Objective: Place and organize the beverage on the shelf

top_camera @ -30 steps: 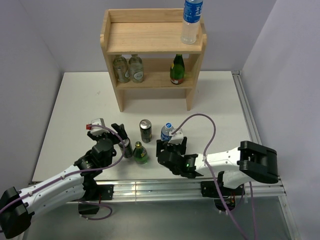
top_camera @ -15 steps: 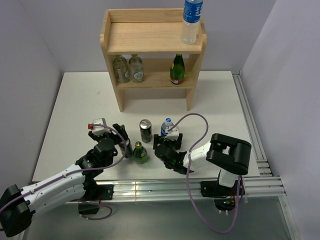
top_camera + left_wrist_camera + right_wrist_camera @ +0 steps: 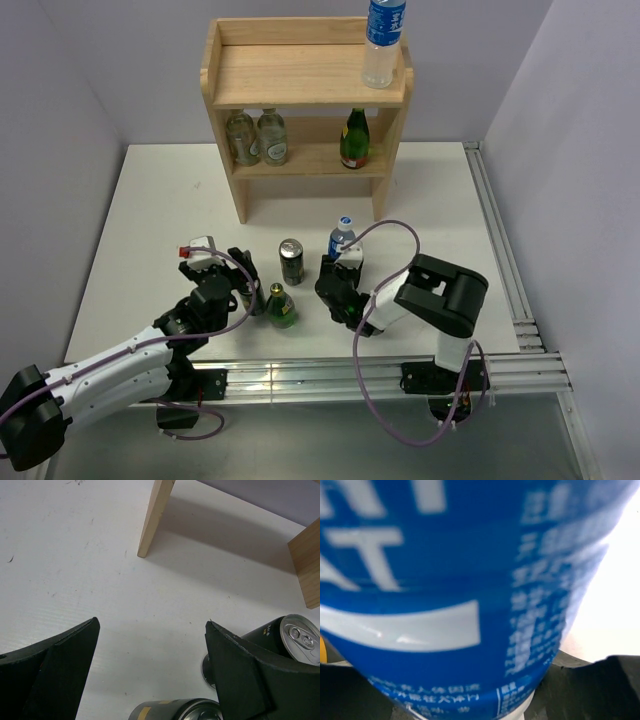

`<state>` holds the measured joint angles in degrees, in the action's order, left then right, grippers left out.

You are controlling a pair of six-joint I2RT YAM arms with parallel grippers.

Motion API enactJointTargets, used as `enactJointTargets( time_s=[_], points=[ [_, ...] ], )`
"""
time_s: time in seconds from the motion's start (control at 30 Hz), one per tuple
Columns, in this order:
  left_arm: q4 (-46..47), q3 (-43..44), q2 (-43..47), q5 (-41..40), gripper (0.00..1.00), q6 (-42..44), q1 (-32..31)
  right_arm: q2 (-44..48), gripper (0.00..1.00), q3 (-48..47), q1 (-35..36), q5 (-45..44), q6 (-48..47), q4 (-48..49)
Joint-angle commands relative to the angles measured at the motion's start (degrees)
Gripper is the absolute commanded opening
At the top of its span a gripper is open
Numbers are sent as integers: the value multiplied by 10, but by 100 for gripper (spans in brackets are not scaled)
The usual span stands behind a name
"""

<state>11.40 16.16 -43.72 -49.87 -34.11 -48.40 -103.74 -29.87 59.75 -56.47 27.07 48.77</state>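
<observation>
Water bottle nearer shelf

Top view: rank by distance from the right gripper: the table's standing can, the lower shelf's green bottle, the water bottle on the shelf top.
From the right gripper, holding the table water bottle:
1. the standing can, on the table to its left.
2. the green bottle, lower tier of the shelf, right end.
3. the top water bottle, shelf top's right corner.
</observation>
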Motion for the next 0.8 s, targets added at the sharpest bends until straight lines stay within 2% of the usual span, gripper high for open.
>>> enactJointTargets(
  time_s=[0.0, 0.13, 0.23, 0.37, 0.5, 0.53, 0.6, 0.77],
  points=[
    [10, 19, 0, -1, 94, 1, 2, 65, 0, -11, 0, -22, -6, -31],
    [11, 15, 9, -1, 94, 0, 2, 186, 0, -60, 33, -79, -8, -187],
    [13, 12, 15, -1, 94, 2, 2, 275, 0, -140, 51, -81, -34, -334],
    [12, 12, 14, -3, 94, 2, 2, 345, 0, -297, 53, -57, -102, -414],
    [13, 12, 14, -2, 94, 4, 2, 331, 0, -442, 52, -18, -225, -426],
    [13, 12, 15, -2, 94, 4, 2, 306, 0, -508, 49, -10, -244, -432],
    [13, 11, 17, -3, 94, 4, 2, 273, 0, -582, 40, 7, -293, -451],
    [13, 7, 29, -1, 94, 3, 3, 146, 0, -830, 7, 43, -351, -524]
  ],
)
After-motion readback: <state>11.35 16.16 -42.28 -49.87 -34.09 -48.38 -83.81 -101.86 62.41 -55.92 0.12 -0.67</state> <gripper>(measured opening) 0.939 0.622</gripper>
